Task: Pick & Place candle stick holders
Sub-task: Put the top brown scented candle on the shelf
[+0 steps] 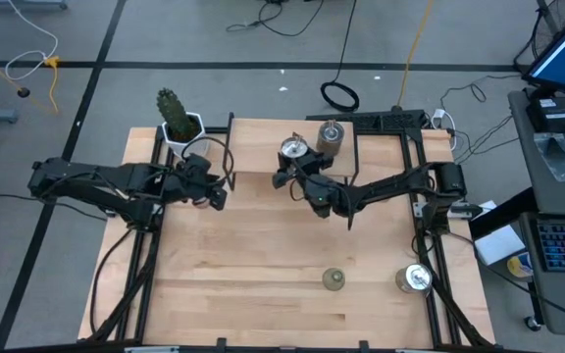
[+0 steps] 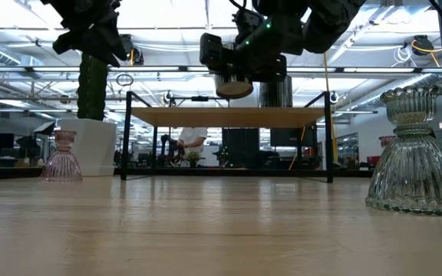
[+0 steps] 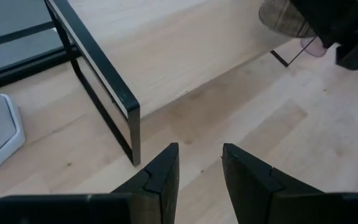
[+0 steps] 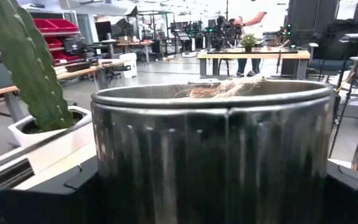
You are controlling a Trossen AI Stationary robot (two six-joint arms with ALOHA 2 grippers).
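The right gripper (image 1: 292,165) has its jaws clamped on a silvery metal candle holder (image 4: 211,149), held above the raised shelf (image 1: 263,147) at the desk's (image 1: 263,265) back, beside the cactus (image 1: 173,110). The left gripper (image 3: 199,168) hovers nearby, jaws narrowly parted and holding nothing.

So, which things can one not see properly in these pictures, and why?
- Right wrist view: the silvery holder in the right gripper fills the picture, so whatever lies under it is hidden.
- Low view: the left arm covers the top of the cactus.
- Left wrist view: a pinkish thing is half behind a dark arm part and too blurred to name.
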